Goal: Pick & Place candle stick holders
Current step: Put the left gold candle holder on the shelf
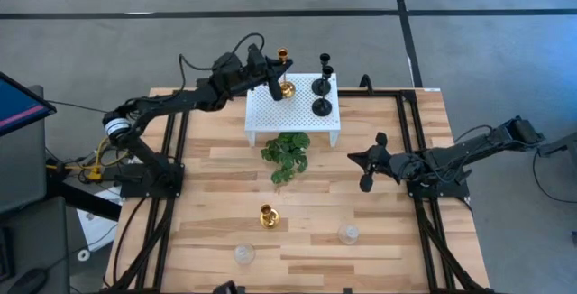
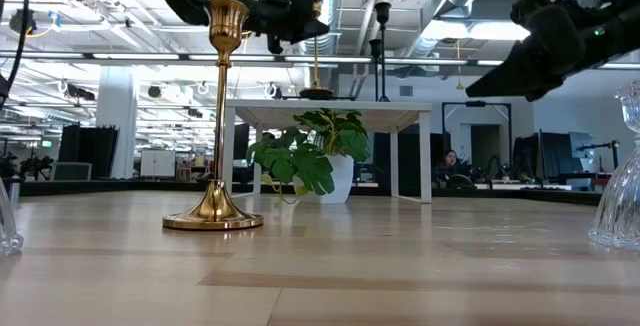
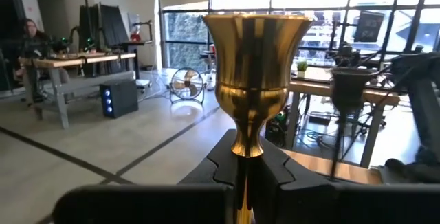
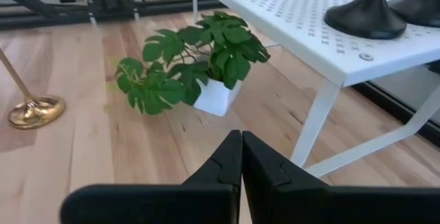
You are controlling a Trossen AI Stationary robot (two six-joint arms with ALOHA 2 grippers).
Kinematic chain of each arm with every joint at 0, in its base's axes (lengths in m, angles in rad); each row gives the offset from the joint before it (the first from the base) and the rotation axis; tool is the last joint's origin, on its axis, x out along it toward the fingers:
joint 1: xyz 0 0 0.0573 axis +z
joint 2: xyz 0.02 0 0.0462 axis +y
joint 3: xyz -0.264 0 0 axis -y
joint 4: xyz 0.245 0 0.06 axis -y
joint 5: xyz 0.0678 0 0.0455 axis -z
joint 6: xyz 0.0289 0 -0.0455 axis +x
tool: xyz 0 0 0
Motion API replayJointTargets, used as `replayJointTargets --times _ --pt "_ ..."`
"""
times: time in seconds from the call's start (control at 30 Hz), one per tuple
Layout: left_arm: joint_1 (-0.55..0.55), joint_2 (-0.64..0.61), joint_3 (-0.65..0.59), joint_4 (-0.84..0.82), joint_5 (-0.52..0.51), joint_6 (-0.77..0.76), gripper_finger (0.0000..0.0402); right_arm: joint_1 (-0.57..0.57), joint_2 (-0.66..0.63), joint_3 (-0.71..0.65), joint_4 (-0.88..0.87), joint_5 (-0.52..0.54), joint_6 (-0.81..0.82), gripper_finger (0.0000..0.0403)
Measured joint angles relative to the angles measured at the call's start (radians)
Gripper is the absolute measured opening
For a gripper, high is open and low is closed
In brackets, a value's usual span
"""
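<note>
I've got the left claw [image 1: 273,85] clamped on the stem of a tall gold candle holder [image 1: 283,70], its base at the white perforated stand [image 1: 270,114] beside two black holders [image 1: 323,85]. I judge this the placing step: next I need the base flat on the stand, then a release and a straight lift clear. The left arm reaches long across the counter [image 1: 379,213] to the stand's far corner. My right claw [image 1: 368,169] is closed on nothing, hovering near the potted plant [image 1: 286,152]. Another gold holder [image 1: 268,215] and two glass ones [image 1: 347,233] wait near the front.
</note>
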Motion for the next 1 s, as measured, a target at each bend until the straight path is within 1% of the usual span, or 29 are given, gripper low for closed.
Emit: replayJointTargets --times 0.17,0.43,1.0 --pt "0.025 0.059 0.04 0.002 -0.003 -0.01 0.0011 0.0 -0.007 0.0 0.002 0.0 0.0 0.0" --pt "0.028 0.172 0.114 0.001 0.009 -0.03 0.0011 -0.001 -0.006 0.0 0.002 0.0 0.0 0.0" --pt "0.028 0.2 0.124 0.039 -0.023 -0.027 0.0011 -0.016 -0.006 0.0 0.001 0.0 -0.012 0.0"
